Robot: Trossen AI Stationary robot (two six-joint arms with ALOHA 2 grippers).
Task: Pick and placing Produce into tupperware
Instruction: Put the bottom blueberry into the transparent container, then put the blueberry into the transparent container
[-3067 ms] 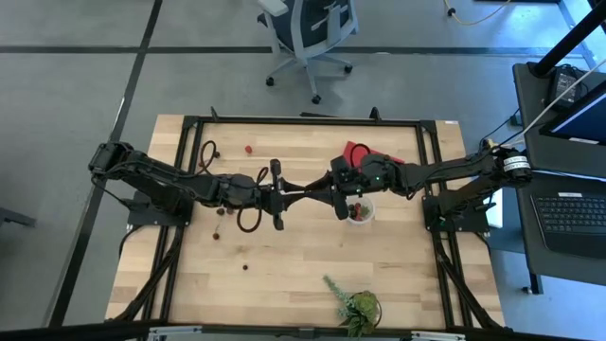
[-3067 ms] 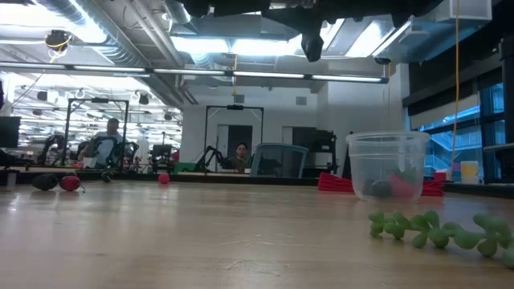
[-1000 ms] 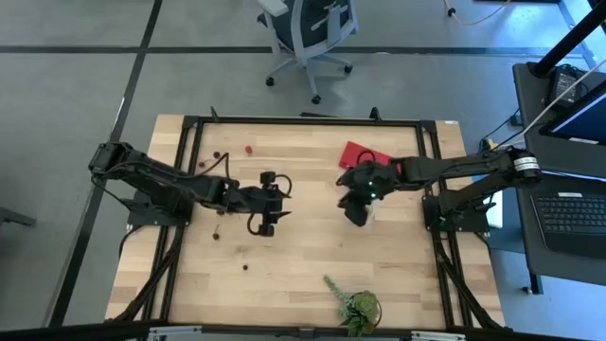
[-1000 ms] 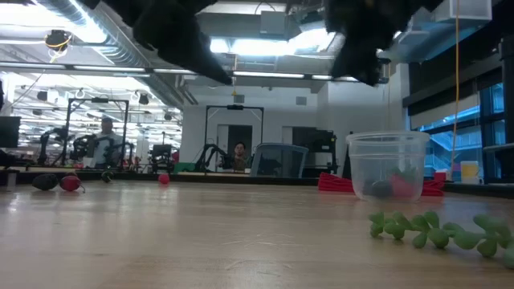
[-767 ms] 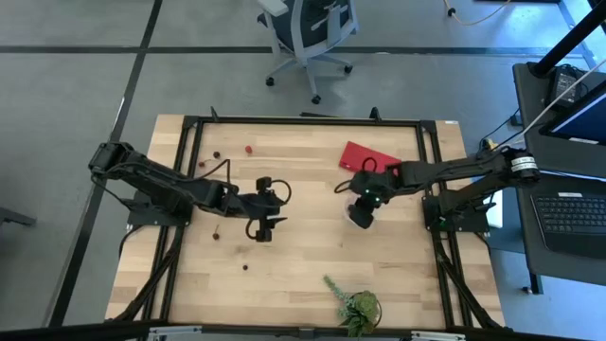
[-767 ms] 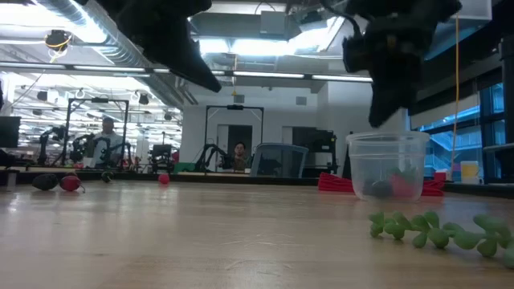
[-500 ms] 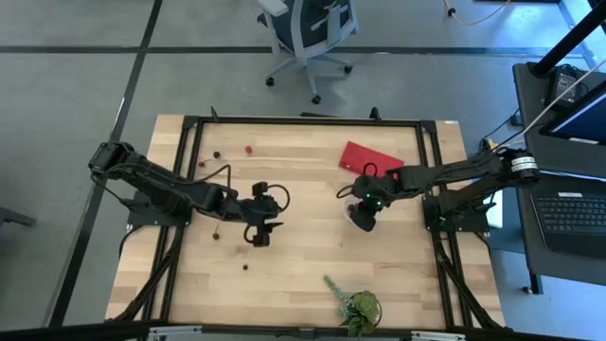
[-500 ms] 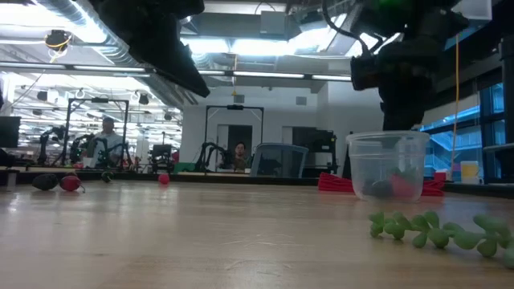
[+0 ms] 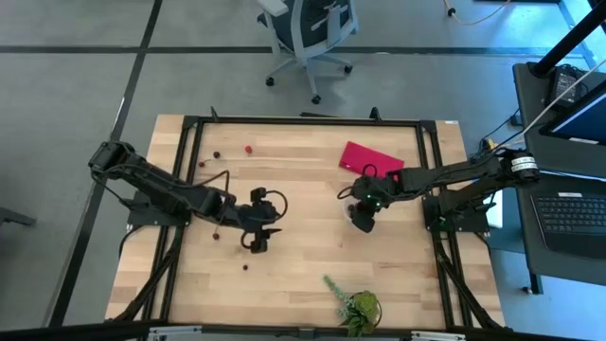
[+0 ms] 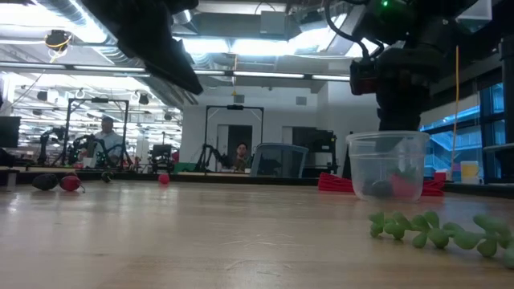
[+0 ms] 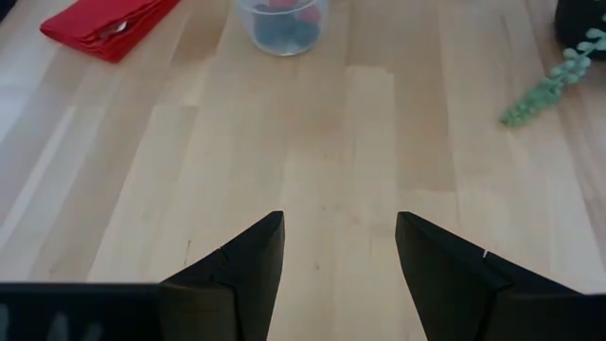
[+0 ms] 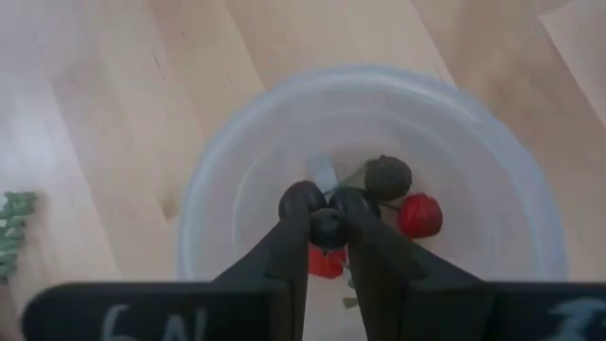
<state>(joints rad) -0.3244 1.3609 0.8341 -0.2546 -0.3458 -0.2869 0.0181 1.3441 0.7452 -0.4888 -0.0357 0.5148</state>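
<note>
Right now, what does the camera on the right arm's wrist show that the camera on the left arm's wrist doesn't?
Only the right wrist view shows the right gripper shut on a small dark berry directly above the cup's opening, looking straight down at a brown fruit and a red fruit inside. Only the left wrist view shows the open, empty left gripper, the folded red piece and bare table. Both show the clear cup and a bit of the green plant.

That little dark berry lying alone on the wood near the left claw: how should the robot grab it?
Judging by the high view, the dark berry is small, round and alone on bare wood. Best come straight down, a finger on either side of its middle. The left gripper, open, hovers nearby; the right gripper holds another over the cup.
</note>
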